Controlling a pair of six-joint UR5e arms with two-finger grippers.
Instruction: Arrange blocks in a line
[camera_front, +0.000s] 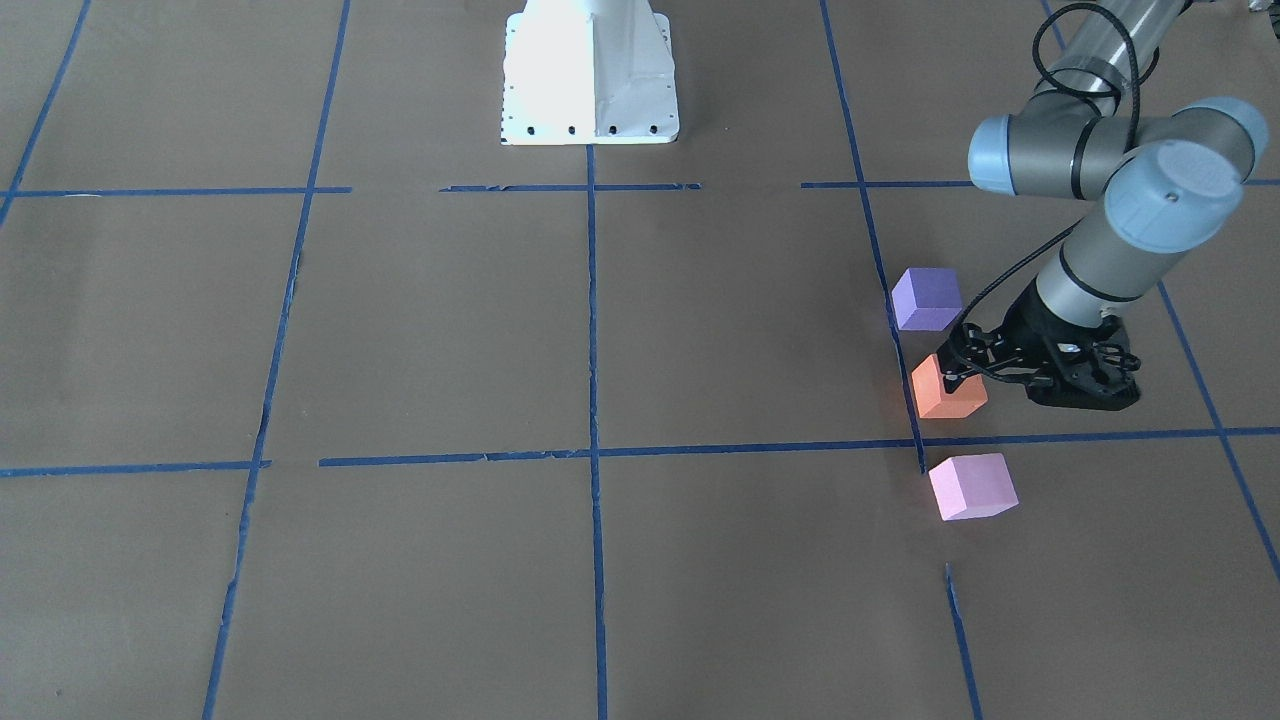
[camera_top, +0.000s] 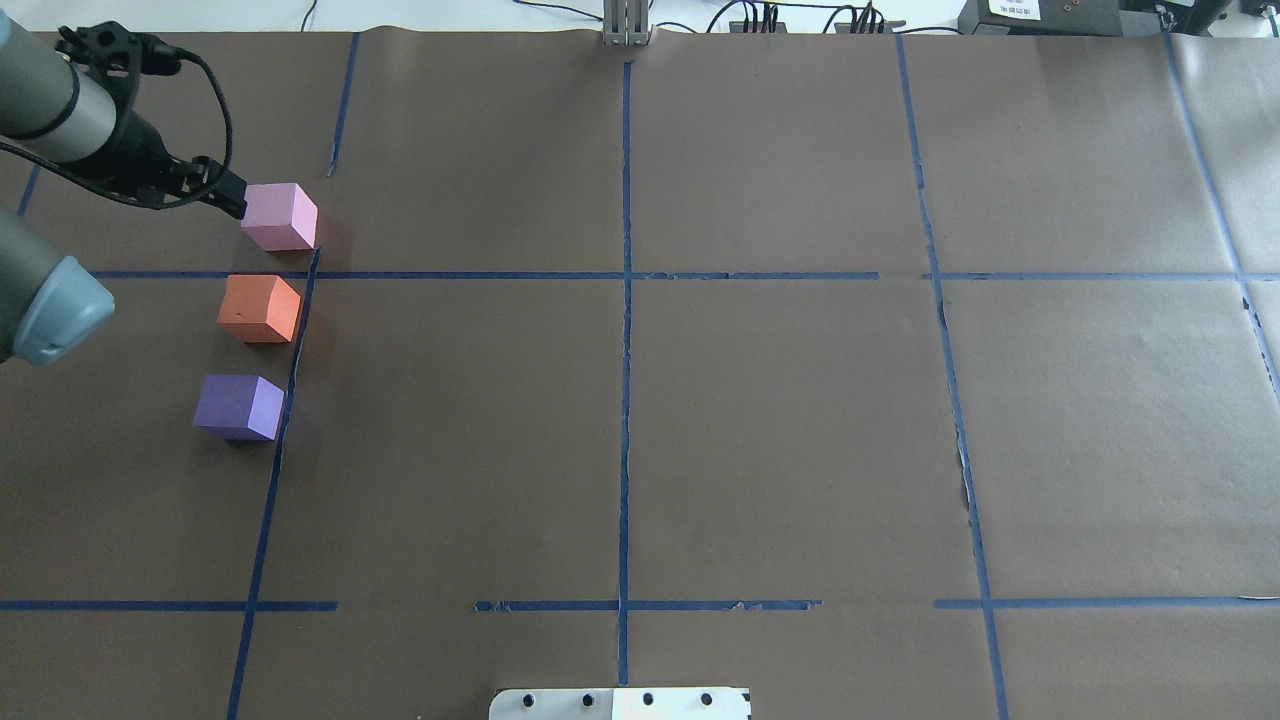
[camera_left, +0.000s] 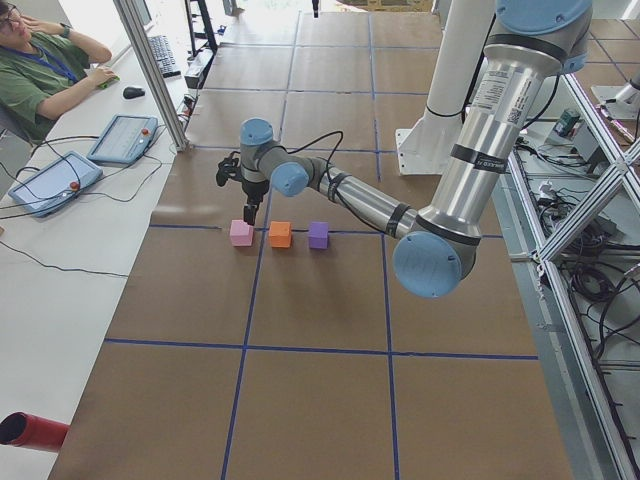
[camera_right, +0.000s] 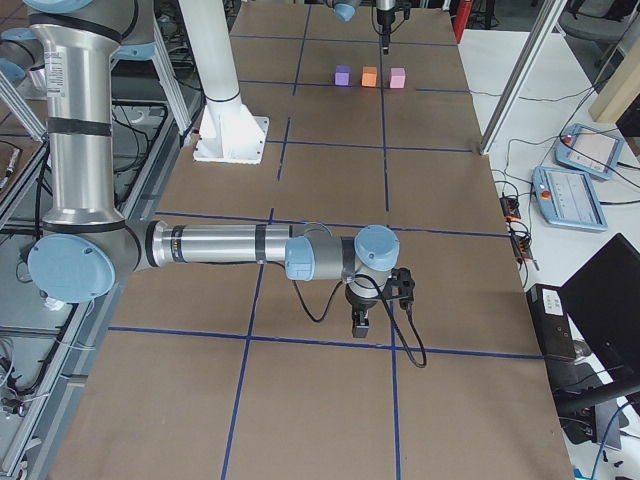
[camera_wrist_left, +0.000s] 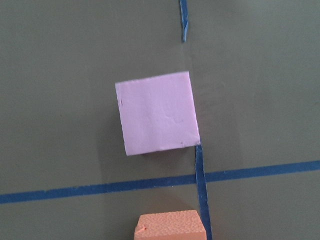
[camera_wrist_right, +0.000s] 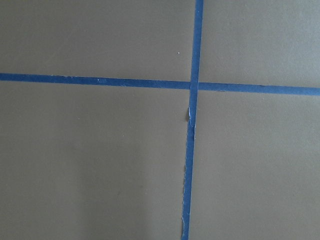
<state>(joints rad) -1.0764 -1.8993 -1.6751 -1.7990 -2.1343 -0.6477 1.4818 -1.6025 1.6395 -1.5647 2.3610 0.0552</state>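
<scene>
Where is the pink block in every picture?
Front-facing: the pink block is lower right, just below the orange block.
Overhead: upper left, above the orange one.
Exterior left: leftmost of the three.
Exterior right: top, rightmost of the three.
Left wrist: centre.
Right wrist: not in it.
Landmark: the orange block beside it.

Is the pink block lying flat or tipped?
Flat. The pink block sits on the table, its top face square in the left wrist view.
</scene>
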